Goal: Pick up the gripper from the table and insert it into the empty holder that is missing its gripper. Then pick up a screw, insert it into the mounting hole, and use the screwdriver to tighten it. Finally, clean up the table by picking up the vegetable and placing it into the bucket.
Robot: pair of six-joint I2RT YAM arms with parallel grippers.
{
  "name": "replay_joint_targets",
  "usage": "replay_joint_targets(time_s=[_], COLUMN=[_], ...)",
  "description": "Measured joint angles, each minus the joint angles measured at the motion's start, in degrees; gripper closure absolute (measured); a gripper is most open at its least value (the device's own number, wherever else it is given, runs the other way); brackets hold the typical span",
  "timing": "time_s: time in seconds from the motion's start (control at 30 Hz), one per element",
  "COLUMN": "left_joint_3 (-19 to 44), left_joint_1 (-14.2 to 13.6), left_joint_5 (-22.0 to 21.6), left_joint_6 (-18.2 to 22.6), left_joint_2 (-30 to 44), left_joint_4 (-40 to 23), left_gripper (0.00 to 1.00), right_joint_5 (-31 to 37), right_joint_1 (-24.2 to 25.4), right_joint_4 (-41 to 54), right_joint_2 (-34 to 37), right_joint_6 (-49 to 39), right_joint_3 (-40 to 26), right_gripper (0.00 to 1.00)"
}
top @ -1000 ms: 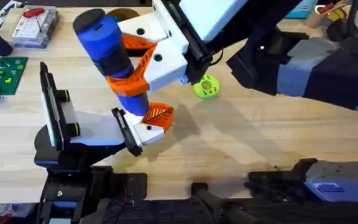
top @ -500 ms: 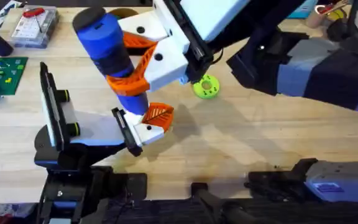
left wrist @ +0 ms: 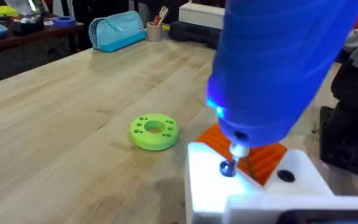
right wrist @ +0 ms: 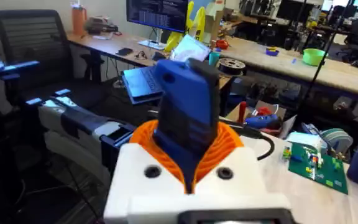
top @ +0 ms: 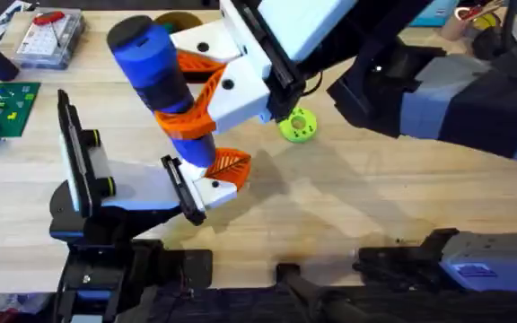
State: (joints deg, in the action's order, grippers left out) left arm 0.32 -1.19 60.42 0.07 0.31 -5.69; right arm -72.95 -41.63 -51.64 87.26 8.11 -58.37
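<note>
My right gripper (top: 187, 121) reaches in from the right and is shut on the blue screwdriver (top: 162, 82), which it holds tilted and tip down. In the right wrist view the orange fingers (right wrist: 225, 146) wrap around the screwdriver (right wrist: 187, 109). The metal tip rests on a screw (left wrist: 227, 168) in the small white gripper (left wrist: 213, 183) with the orange ribbed finger (top: 230, 164). That gripper sits in the black holder (top: 180, 188), which ends the grey-white arm (top: 133, 190). A sliver of the orange-yellow bucket (top: 183, 17) shows behind the screwdriver's top. The vegetable is the lime-green disc on the table.
The lime-green disc (top: 297, 126) lies on the table (top: 375, 188) just right of the screwdriver. The clear parts box (top: 50, 38) and a green board (top: 0, 108) sit at the far left. A tall black bracket (top: 68, 148) stands left of the holder arm.
</note>
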Motion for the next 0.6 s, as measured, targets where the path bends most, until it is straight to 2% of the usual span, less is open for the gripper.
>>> replay_joint_targets(time_s=[0.37,0.6], left_joint_3=[0.0,0.0], left_joint_1=[0.0,0.0], left_joint_5=[-0.02,0.0], left_joint_6=[-0.02,-0.01], left_joint_2=[0.0,-0.01], left_joint_4=[0.02,0.0], left_gripper=[0.989,0.989], right_joint_5=[-0.03,-0.04], right_joint_1=[0.0,0.0], right_joint_4=[-0.35,-4.2], right_joint_2=[0.0,0.0], right_joint_6=[-0.68,-0.27], right_joint_3=[0.0,0.0], right_gripper=[0.978,0.978])
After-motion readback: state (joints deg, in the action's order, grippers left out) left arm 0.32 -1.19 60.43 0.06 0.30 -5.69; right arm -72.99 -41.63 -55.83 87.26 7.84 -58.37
